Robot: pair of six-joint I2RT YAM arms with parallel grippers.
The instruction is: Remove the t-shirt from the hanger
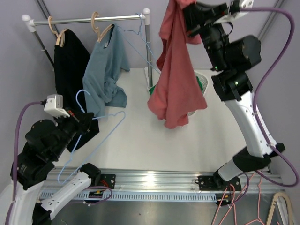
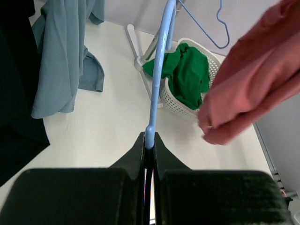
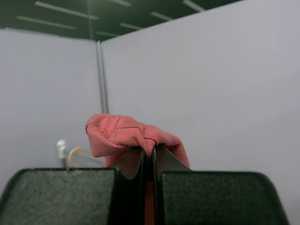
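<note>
The white tabletop (image 1: 140, 140) carries a clothes rack (image 1: 84, 20) along its far edge. The red t-shirt (image 1: 176, 79) is clear of any hanger and hangs in loose folds high over the far right part of the tabletop, bunched at its top. On the rack's rail, a black shirt (image 1: 70, 70) hangs toward the far left corner with a grey-blue shirt (image 1: 105, 70) just beside it. A white basket (image 2: 173, 101) holding a green garment (image 2: 187, 75) stands near the far right corner, partly behind the t-shirt. The bare blue hanger (image 2: 160, 70) slants over the left side of the tabletop. The left gripper (image 2: 149, 138) is clamped tight on the hanger's wire; the right gripper (image 3: 149, 152) is pinched closed on the t-shirt's bunched top.
</note>
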